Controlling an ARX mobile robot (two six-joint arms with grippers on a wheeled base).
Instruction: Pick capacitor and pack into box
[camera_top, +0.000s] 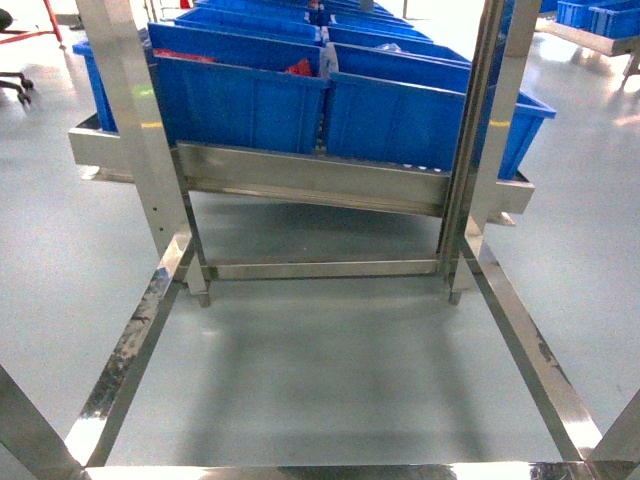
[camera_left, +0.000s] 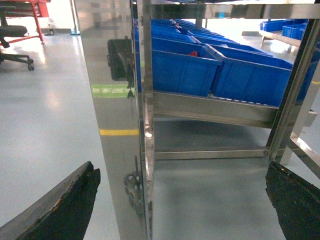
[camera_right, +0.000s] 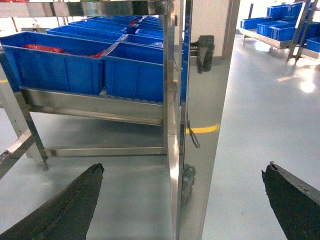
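Capacitors are not in sight in any view, and neither is the pale pink tub they belong in; the red items lying in the big blue plastic bins (camera_top: 240, 105) in the upper half of the head view are too small and blurred to name. Going by the task alone, a capacitor should be light, rigid and smooth, with thin leads that bend easily, so I would take it across the body, not by the legs, with gentle pressure.

At the left of the head view a polished steel upright (camera_top: 135, 130) rises from the frame; the bins sit on a sloping steel shelf (camera_top: 310, 180) across the middle, above grey floor (camera_top: 330, 370).

The left gripper (camera_left: 180, 202) has its dark fingers (camera_left: 65, 210) spread wide at the lower corners of its wrist view, holding nothing. The right gripper (camera_right: 182, 202) likewise stands wide apart and empty, facing another mirror-like post (camera_right: 200, 150).
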